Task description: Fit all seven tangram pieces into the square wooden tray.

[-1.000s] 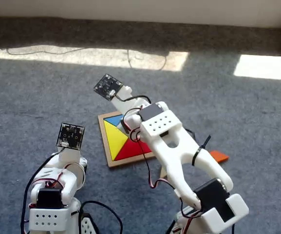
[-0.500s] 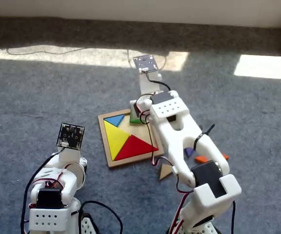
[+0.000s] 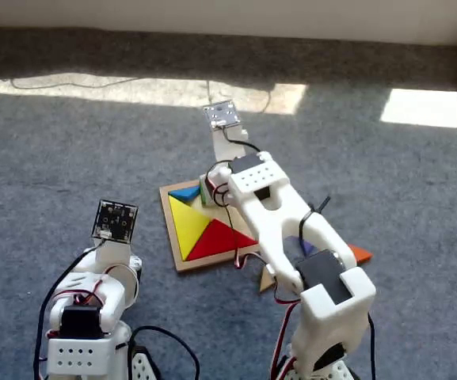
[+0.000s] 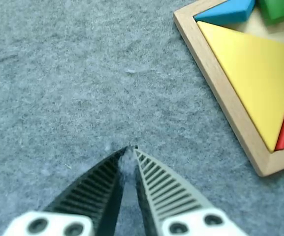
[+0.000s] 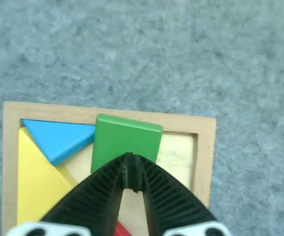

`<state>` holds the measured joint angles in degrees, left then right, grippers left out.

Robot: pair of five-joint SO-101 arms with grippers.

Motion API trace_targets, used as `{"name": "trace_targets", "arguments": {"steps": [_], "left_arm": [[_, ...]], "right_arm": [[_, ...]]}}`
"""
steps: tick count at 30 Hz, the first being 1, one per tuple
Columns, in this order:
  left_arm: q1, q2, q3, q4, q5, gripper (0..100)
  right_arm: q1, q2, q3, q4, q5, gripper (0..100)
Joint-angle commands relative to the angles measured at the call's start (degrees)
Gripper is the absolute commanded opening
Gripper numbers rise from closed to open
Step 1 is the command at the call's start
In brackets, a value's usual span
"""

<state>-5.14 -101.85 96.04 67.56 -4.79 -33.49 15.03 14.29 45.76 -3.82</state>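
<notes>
The square wooden tray (image 3: 168, 218) lies on the carpet with a yellow triangle (image 3: 187, 224), a red triangle (image 3: 222, 240) and a blue triangle (image 3: 184, 191) in it. A green square piece (image 5: 126, 140) lies tilted at the tray's far side, overlapping the rim (image 5: 205, 147) and touching the blue triangle (image 5: 58, 137). My right gripper (image 5: 131, 171) is shut, its tips at the green piece's near edge. The right arm (image 3: 252, 178) stretches over the tray. My left gripper (image 4: 130, 148) is shut and empty over bare carpet beside the tray (image 4: 215, 83).
Loose pieces lie on the carpet right of the tray: an orange one (image 3: 360, 253), a purple one (image 3: 305, 246) and a pale wooden triangle (image 3: 267, 279), partly under the right arm. Sunlit patches and a cable (image 3: 70, 81) cross the far carpet.
The right arm came down at the tray's far side, moving little sideways. The green piece appeared at the far rim and shifted towards the blue triangle. The left arm stayed still.
</notes>
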Motion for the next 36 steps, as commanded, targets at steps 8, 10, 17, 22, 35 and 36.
{"name": "trace_targets", "arguments": {"steps": [8,10,17,22,35,36], "left_arm": [[-0.75,-2.33,1.19,0.00,-0.18,1],[-0.75,-2.33,1.19,0.00,-0.18,1],[-0.75,-2.33,1.19,0.00,-0.18,1],[-0.75,-2.33,1.19,0.00,-0.18,1],[-0.75,-2.33,1.19,0.00,-0.18,1],[-0.75,-2.33,1.19,0.00,-0.18,1]], "right_arm": [[-2.68,-2.86,-2.07,5.41,-0.26,0.5],[-2.59,-5.67,-2.07,8.04,-0.26,0.5],[-2.51,-13.67,-1.89,8.22,-0.53,0.5],[-0.84,-13.49,-0.22,-0.66,-0.53,0.5],[6.90,-4.70,3.56,-8.66,-0.26,0.5],[6.55,-4.35,3.65,-8.66,-0.26,0.5]]}}
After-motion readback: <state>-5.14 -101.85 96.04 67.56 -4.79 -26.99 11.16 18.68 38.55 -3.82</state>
